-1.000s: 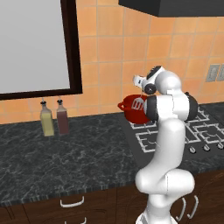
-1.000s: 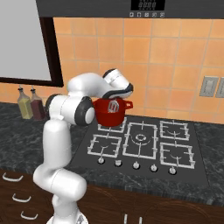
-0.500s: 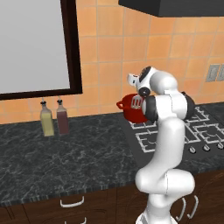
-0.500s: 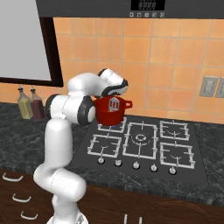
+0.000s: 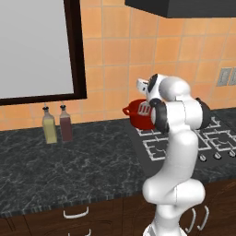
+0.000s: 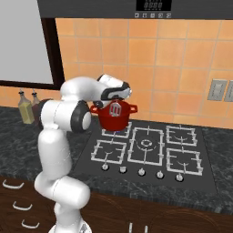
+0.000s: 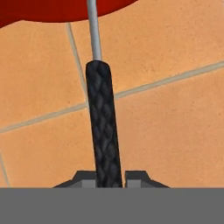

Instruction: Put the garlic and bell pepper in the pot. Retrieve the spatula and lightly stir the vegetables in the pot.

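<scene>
Red pot (image 6: 114,117) sits on the stove's (image 6: 150,150) rear-left burner, tiled wall close behind. I see my end effector (image 7: 110,177) clamped on the spatula (image 7: 103,127) handle, head before the pot. No legible writing.

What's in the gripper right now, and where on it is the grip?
The gripper holds the spatula, clamped at the lower end of its dark handle; the head is at the red pot.

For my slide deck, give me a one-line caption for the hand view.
Gripper shut on the spatula by its dark braided handle, shaft pointing toward the red pot, orange tiled wall behind.
</scene>
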Robot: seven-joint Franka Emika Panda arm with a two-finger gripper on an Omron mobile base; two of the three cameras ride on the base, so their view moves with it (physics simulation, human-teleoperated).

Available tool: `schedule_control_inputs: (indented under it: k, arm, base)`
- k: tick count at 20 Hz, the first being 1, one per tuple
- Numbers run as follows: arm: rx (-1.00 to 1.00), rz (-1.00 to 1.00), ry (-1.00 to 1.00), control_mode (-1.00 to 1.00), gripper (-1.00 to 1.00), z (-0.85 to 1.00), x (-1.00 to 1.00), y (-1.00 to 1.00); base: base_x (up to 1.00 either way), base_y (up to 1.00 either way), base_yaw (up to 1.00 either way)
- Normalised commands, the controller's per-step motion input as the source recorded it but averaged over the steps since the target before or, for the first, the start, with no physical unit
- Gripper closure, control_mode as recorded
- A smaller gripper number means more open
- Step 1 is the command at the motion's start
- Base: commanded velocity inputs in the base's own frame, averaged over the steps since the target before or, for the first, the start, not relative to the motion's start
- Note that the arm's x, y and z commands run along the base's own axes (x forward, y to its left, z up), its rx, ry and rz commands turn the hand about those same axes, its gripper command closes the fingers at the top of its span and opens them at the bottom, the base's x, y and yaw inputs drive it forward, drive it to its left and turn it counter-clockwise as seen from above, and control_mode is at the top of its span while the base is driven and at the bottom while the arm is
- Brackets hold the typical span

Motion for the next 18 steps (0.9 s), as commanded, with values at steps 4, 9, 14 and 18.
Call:
schedule_control_inputs:
  k: [4, 9, 14, 18]
  arm:
    - [-0.01, 0.00, -0.04, -1.00, 1.00, 0.10, -0.26, -0.09]
    - [-0.03, -0.01, 0.00, -1.00, 1.00, 0.03, 0.16, -0.19]
    - [-0.02, -0.05, 0.05, -1.00, 1.00, -0.24, 0.61, -0.25]
    - [0.00, 0.00, 0.22, -1.00, 1.00, -0.79, 0.16, -0.03]
  base:
    - [0.00, 0.00, 0.00]
    - [0.00, 0.00, 0.00]
    - [0.00, 0.00, 0.00]
    - [0.00, 0.00, 0.00]
